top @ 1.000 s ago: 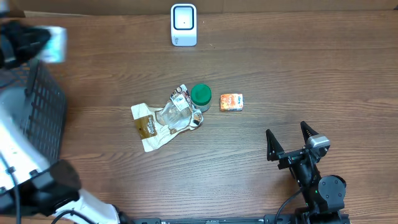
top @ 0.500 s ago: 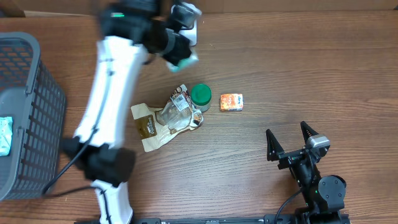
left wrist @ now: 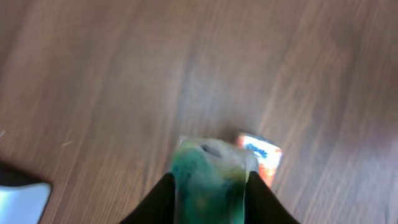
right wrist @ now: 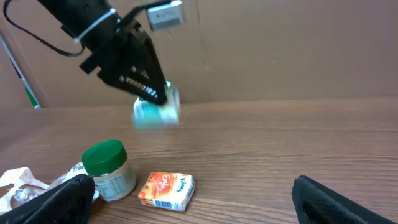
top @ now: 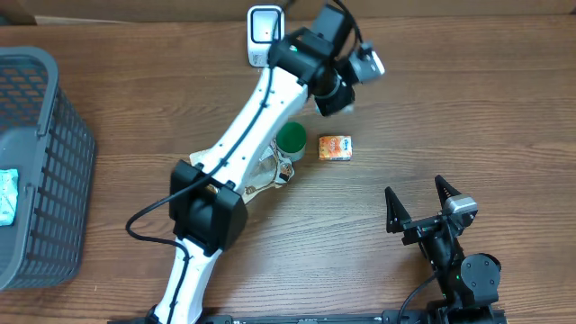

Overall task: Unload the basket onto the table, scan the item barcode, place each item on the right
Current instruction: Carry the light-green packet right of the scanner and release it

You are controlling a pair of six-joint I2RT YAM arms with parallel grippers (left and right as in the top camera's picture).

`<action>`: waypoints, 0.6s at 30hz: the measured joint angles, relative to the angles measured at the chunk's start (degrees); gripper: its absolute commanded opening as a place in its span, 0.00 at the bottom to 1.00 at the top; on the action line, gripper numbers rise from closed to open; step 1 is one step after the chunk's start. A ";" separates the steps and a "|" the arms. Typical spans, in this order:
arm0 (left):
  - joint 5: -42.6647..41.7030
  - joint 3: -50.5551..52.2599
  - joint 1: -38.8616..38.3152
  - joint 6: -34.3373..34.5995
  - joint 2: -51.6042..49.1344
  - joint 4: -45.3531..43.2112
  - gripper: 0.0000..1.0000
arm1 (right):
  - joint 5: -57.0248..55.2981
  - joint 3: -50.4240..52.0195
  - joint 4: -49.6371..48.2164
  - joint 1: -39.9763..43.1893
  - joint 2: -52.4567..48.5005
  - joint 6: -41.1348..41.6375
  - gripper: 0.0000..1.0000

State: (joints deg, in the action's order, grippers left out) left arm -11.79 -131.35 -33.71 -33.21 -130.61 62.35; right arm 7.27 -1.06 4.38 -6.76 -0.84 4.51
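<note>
**A:** Left end effector (left wrist: 210, 177), state?

**B:** Narrow. The fingers were opening, letting go of a teal-and-white packet (right wrist: 157, 113), and the packet was up off the bench (top: 468, 108). It was blurry, but the wrist view showed it sitting between the fingers.

**A:** Right one?

**B:** The right end effector (top: 414, 185) was wide open and empty, down at the near edge, well apart from everything.

**A:** Which way was the scanner from the packet?

**B:** The scanner (top: 261, 34) stood at the far edge. From the packet it lay to the robot's left and a little farther out, near but not touching. The left arm crossed just beside it.

**A:** Packet's long axis?

**B:** In the right wrist view it looked wider than tall, roughly level at the fingertips. It was too smeared to tell which face carried the barcode.

**A:** Which arm for the scan?

**B:** Left, my call. It had been holding the item and was much the nearer. I judged the move needed a short swing to the robot's left with a flat face turned toward the scanner window. The orange box (top: 334, 148) lay on the bench on the robot's side of the packet, probably not in the way.
</note>
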 measured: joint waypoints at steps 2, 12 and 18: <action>-0.37 0.00 -0.72 -1.40 -0.57 0.63 0.30 | 0.00 0.00 0.00 0.00 0.00 -0.02 1.00; -1.09 0.00 -0.74 -3.63 -1.55 1.31 0.49 | 0.00 0.00 0.00 0.00 0.00 -0.02 1.00; -0.09 0.00 -0.74 -4.02 -1.55 1.31 0.38 | 0.00 0.00 -0.02 0.02 0.00 -0.04 1.00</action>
State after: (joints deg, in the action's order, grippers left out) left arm -11.88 -131.35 -34.46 -37.23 -132.16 63.66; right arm 7.27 -1.06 4.36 -6.74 -0.84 4.47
